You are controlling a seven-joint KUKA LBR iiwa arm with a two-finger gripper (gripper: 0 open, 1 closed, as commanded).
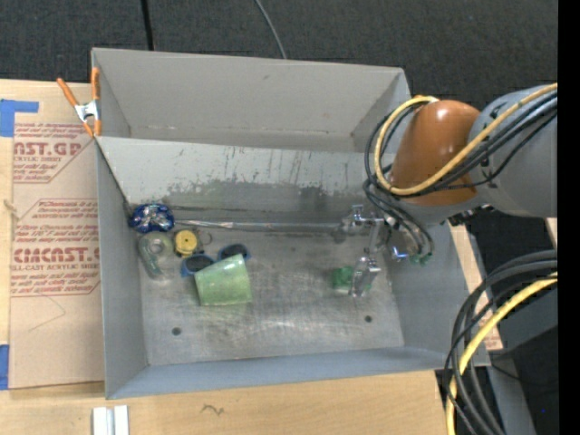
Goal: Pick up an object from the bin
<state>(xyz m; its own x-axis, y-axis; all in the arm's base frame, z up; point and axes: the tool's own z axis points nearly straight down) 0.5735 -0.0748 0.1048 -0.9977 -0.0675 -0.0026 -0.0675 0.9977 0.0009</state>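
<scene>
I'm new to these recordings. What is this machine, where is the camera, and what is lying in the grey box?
There is one camera, looking down from above and a little to one side. The machine is a robot arm that reaches in from the right of the view; the orange cover and the cables belong to it. Its job is to pick one thing out of the grey metal bin. Its gripper is low over the right part of the bin floor, right beside a small green thing; I cannot tell whether it has hold of it. On the left of the floor lies a loose group: a pale green cup-like piece, a yellow disc, a crumpled blue thing and a clear piece.
</scene>
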